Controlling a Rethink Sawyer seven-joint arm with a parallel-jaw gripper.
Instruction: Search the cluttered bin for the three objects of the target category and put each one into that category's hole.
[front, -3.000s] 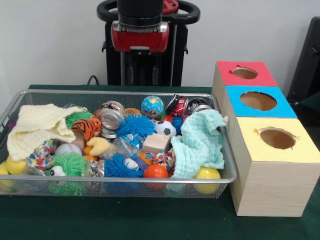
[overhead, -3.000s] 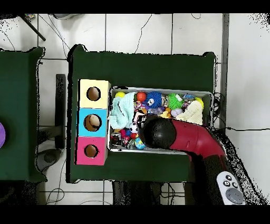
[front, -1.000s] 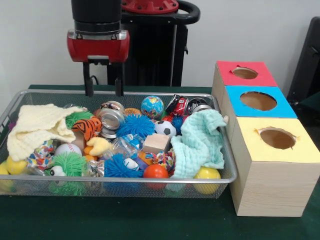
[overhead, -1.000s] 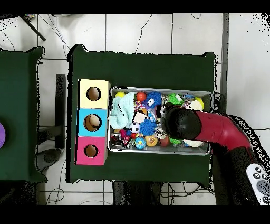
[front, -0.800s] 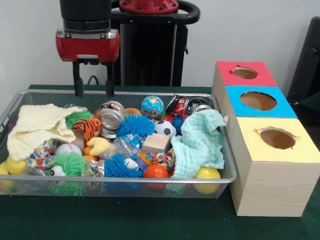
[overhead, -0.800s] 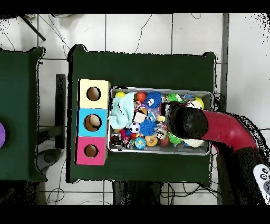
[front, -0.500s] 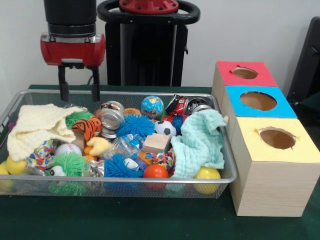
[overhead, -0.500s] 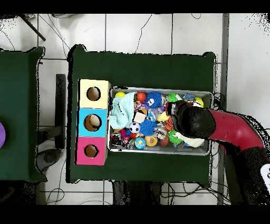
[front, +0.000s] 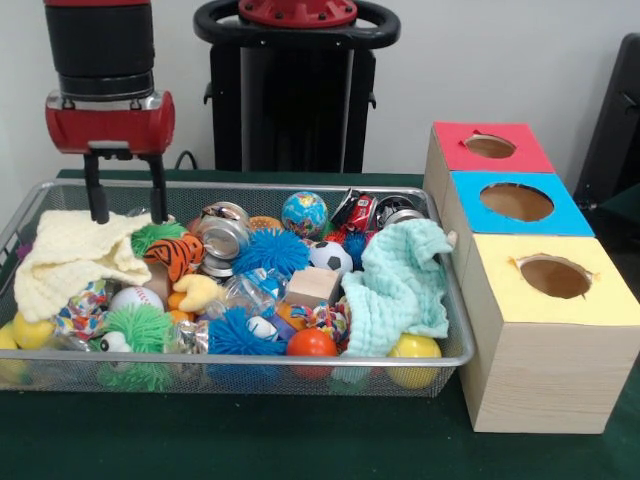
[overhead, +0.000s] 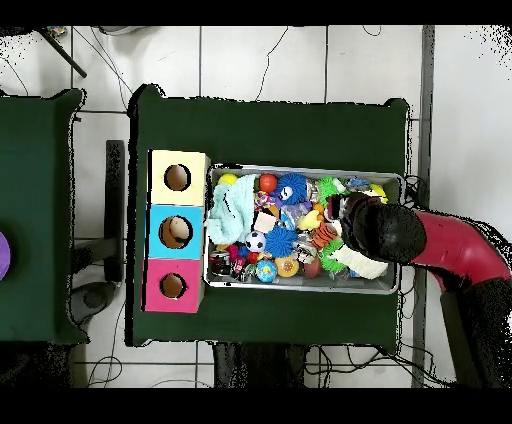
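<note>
A wire bin (front: 250, 184) holds a jumble of toys: a globe ball (front: 304, 212), a soccer ball (front: 330, 257), an orange ball (front: 311, 343), a baseball (front: 135, 298), a blue spiky ball (front: 272, 250), a tiger toy (front: 175, 255), a wooden block (front: 312, 285) and metal cans (front: 222, 238). A cream cloth (front: 75, 255) covers the left end and a mint cloth (front: 400, 285) the right. My gripper (front: 128, 212) hangs open and empty just above the cream cloth's back edge. In the overhead view the arm's head (overhead: 385, 232) hides the fingers.
Right of the bin stands a row of three wooden boxes with round holes: red top (front: 490, 147), blue top (front: 516, 202), yellow top (front: 553, 277). In the overhead view they lie left of the bin (overhead: 300, 170), on the green table (overhead: 270, 130).
The gripper has travelled left along the bin's back, from over the middle to over the cream cloth, and dropped slightly. It stayed open and empty. The toys have not moved.
</note>
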